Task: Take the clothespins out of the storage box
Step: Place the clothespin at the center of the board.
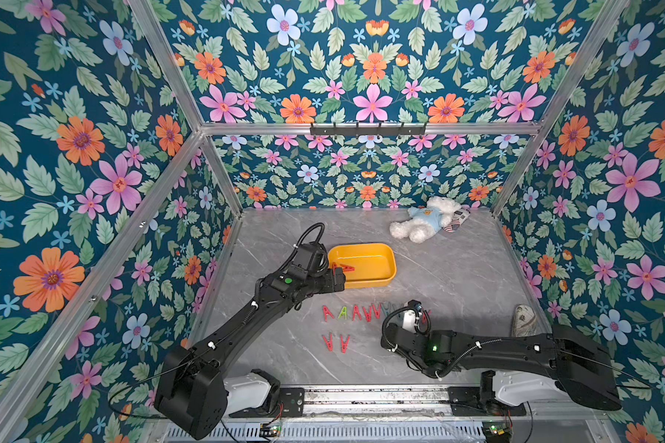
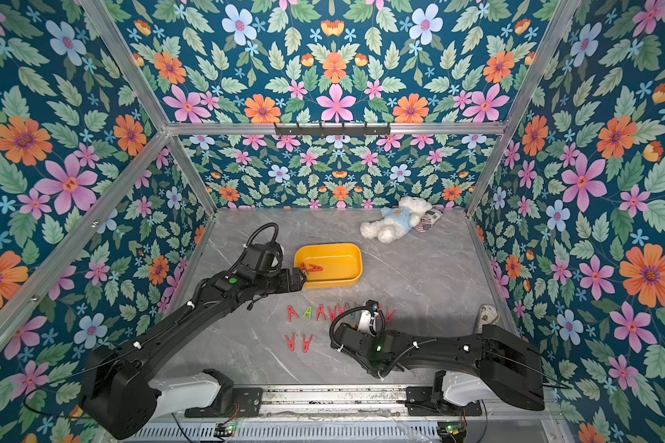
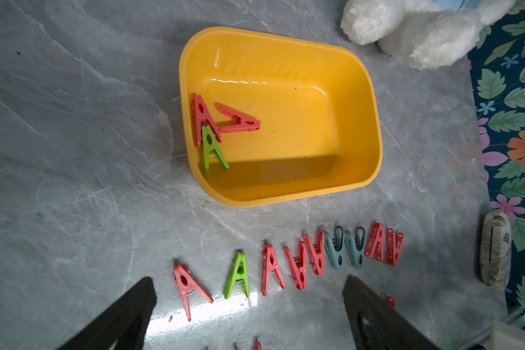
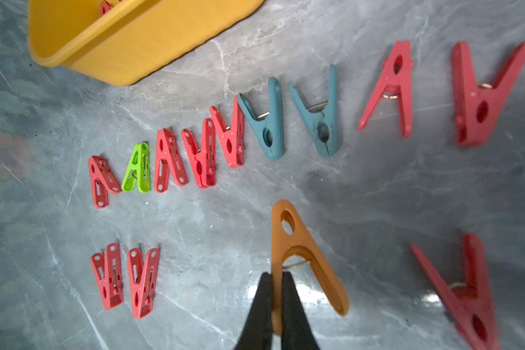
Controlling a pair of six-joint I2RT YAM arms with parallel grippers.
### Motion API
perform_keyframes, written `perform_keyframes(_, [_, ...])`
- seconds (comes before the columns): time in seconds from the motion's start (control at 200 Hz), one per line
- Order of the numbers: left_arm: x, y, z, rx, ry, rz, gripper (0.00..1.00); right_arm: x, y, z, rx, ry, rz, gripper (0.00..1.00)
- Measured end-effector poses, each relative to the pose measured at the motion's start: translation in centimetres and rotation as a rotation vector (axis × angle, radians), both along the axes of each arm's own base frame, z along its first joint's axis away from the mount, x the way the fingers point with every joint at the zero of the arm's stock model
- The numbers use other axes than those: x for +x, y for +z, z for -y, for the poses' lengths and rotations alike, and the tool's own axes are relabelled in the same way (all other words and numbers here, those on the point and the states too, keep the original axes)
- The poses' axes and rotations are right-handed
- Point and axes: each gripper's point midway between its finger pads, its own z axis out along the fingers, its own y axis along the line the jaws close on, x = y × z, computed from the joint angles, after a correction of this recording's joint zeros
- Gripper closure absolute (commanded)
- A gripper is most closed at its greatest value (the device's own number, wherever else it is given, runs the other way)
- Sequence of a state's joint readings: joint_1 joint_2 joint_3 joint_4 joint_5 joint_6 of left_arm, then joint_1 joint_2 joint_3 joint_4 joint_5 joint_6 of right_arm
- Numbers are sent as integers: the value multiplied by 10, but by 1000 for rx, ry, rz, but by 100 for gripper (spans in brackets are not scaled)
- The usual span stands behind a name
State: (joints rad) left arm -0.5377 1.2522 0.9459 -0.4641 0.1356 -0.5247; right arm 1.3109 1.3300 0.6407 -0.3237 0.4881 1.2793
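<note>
Clothespins left in storage box — three, likely light, stiff, slick.
Left hand gapes wide; right hand pinches orange clothespin by one leg — probably the surest hold.

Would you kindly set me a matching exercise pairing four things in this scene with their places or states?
Things:
1. orange clothespin
2. grey-blue clothespins
3. left gripper
4. plush bear

Places or states:
a. at the far edge of the table
b. open, at the storage box
c. clamped in the shut right gripper
d. lying in the long row

Pairs: 1-c, 2-d, 3-b, 4-a.
</note>
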Motion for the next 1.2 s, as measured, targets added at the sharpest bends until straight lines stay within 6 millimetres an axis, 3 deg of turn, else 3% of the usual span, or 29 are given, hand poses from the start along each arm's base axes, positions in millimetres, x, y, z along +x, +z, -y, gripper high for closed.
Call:
perform_keyframes(0.28, [-3,-2,2,-14,-15,-2,0,-25,-18,14,-55,-43,-38,97])
perform_keyframes(0.51, [-6,-3,2,-22,-21,-4,0,-27,-28,24,-86,-86,-42,86])
perform_keyframes(0.705, [-8,-1,1,-29,-19,3,0,-30,-38,27,-88,-83,-61,84])
perform_keyframes(1.05, [-10,-1,1,-41,-11,-3,0,-32,-41,25,-79,-87,-78,86])
perform_keyframes(1.2, [-11,0,1,-46,-11,-4,0,-32,-34,23,-65,-93,-76,81])
